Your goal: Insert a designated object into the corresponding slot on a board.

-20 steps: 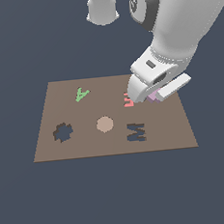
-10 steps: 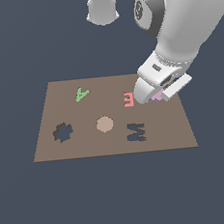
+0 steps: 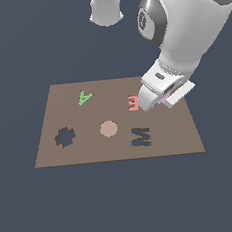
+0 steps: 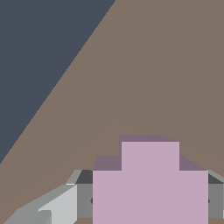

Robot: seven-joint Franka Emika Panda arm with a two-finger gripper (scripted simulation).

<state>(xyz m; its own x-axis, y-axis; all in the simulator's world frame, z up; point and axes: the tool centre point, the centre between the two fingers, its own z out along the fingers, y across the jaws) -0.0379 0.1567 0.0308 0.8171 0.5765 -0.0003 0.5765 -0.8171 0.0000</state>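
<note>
Your exterior view looks down at a slant from in front of the board point(image 3: 116, 119), far enough back to take in all four of its edges, the dark ground around it and the arm leaning in over the far corner at the exterior view's right. Your wrist view sits on the arm, very close above the board point(image 4: 144, 65), facing down past the hand point(image 4: 150, 199); the lilac piece point(image 4: 150, 183) fills the foreground, with one board edge crossing diagonally against the dark ground. Both views share that patch of board beside the lilac piece point(image 3: 163, 101).
</note>
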